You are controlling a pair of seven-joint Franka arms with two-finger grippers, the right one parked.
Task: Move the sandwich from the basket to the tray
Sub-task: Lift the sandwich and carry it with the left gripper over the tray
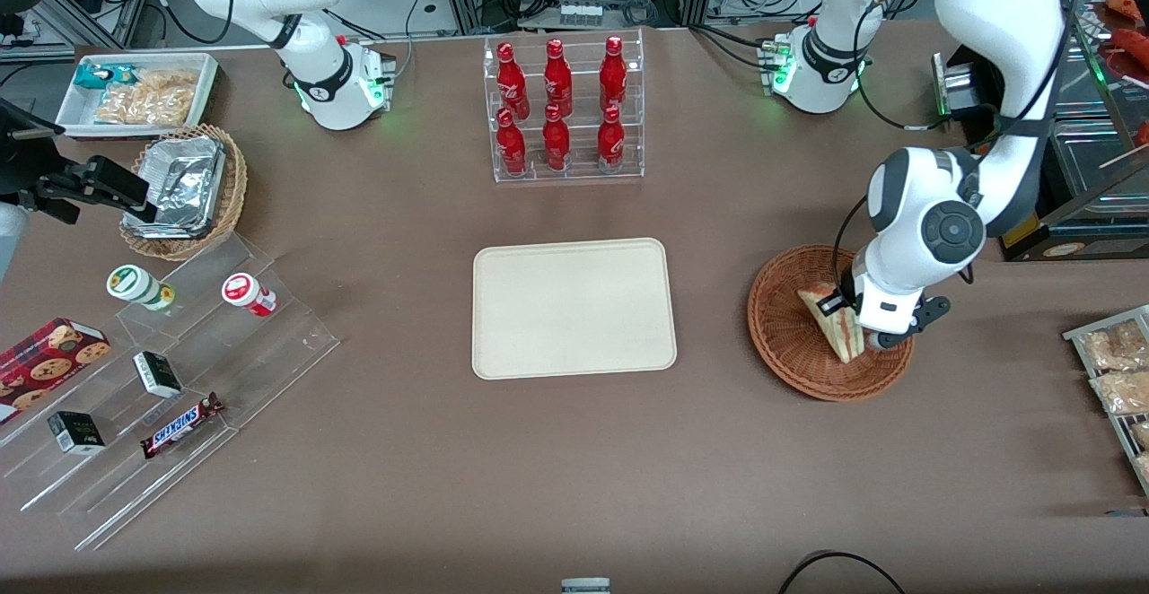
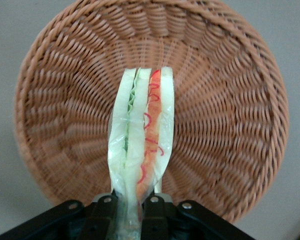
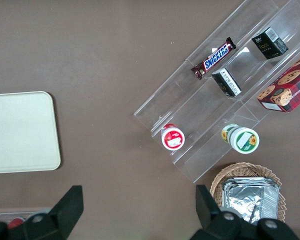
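The sandwich (image 2: 141, 140) stands on edge inside the basket (image 1: 790, 343), its layered side of red and green filling turned up toward the wrist camera. Its long axis runs from the claw (image 2: 135, 207) out across the woven floor toward the middle of the basket, with a broad, blunt end there. The claw is down in the basket at the part of the rim toward the working arm's end of the desk, and its two black fingers (image 2: 104, 210) press against the wrapped bread from either side, pinching the narrow end of the wedge. In the front view the sandwich (image 1: 830, 320) shows as a pale triangle partly hidden by the wrist.

The tray (image 1: 574, 307) lies flat on the brown desk (image 1: 574, 468), well apart from the basket, toward the parked arm's end. Farther from the front camera than the tray stands a clear rack of red bottles (image 1: 561, 105). Toward the parked arm's end sit a clear stepped stand (image 1: 179, 397) with a Snickers bar (image 1: 182, 424) and a tan basket of foil trays (image 1: 188, 190)
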